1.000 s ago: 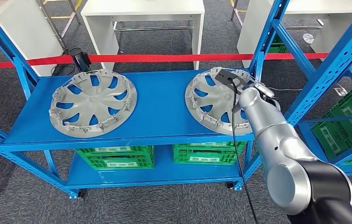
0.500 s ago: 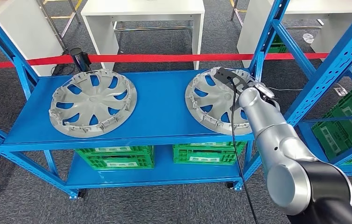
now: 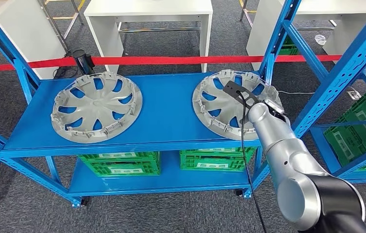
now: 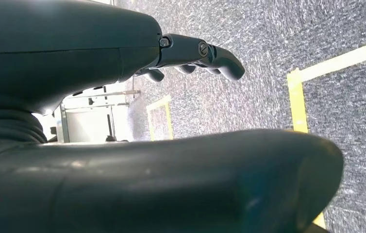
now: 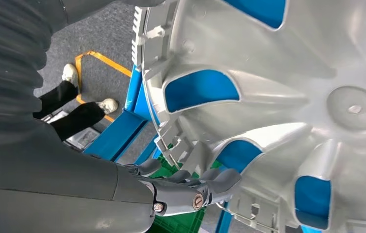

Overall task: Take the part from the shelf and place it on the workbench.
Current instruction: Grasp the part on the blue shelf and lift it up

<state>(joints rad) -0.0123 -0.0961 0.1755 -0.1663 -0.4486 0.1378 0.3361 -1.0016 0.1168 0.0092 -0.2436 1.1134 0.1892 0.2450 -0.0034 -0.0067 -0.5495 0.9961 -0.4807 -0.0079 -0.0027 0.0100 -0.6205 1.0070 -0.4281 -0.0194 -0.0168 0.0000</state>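
Shelf: a blue metal rack, and two grey wheel covers sat on its upper deck, well apart from each other.

Right wheel cover: this one was at the right end of the deck, near the rack's blue upright. It lay flat, with its near edge by the front lip of the deck. Ribbed inner side faced up, blue showing through the cutouts. Up close you could see the clips along its rim.

Right hand: the right hand was at the rim of that right wheel cover, on its right side. The fingers were over the rim edge, near the clips. Whether they had really clamped it, honestly couldn't tell, the thumb side was hidden by the wrist cover. From the head camera the silver right arm covered most of the hand.

Left wheel cover: the other one lay flat on the left part of the deck, nothing touching it.

Left hand: the left hand hung over grey carpet with yellow tape lines, fingers gently bent, spread from the thumb, holding nothing.

Under the deck: green crates on the lower shelf.

Behind: red tape stretched across, white worktop beyond it.
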